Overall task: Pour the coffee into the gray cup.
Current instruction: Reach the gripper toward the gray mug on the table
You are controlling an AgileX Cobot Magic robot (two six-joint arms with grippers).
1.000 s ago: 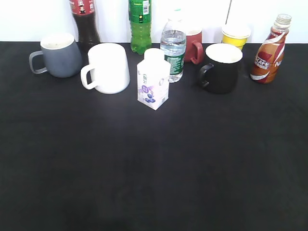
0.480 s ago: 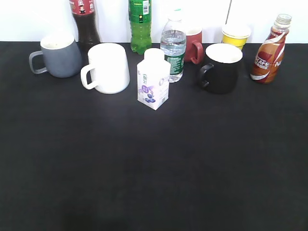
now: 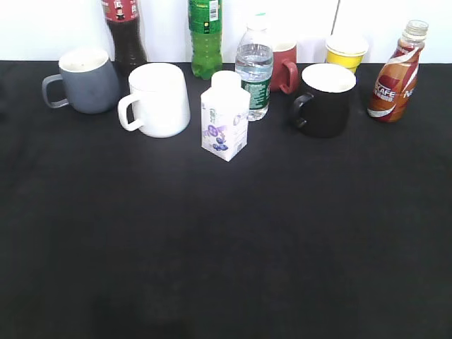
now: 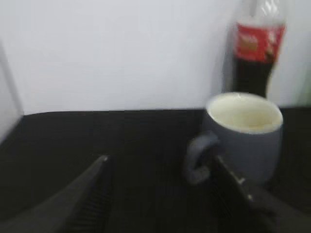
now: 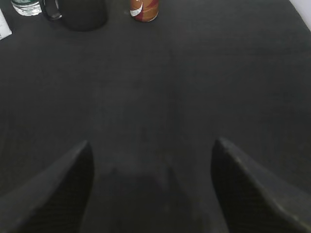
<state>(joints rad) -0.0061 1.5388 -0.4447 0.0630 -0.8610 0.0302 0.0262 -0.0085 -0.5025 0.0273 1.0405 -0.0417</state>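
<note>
The coffee bottle (image 3: 395, 74), clear with brown liquid and a "CAFE" label, stands upright at the back right; its base shows in the right wrist view (image 5: 144, 9). The gray cup (image 3: 86, 81), blue-gray with its handle to the left, stands at the back left. In the left wrist view the gray cup (image 4: 245, 138) is close ahead. My left gripper (image 4: 160, 162) is open and empty, its right finger next to the cup's handle. My right gripper (image 5: 151, 145) is open and empty over bare table, far short of the bottle. Neither gripper shows in the exterior view.
A white mug (image 3: 159, 99), a small white carton (image 3: 224, 116), a water bottle (image 3: 254, 70), a red mug (image 3: 284, 67), a black mug (image 3: 325, 99), a yellow cup (image 3: 345, 51), a cola bottle (image 3: 125, 32) and a green bottle (image 3: 205, 35) crowd the back.
The things on the table have not moved. A dark shadow has appeared at the far left edge beside the gray cup.
</note>
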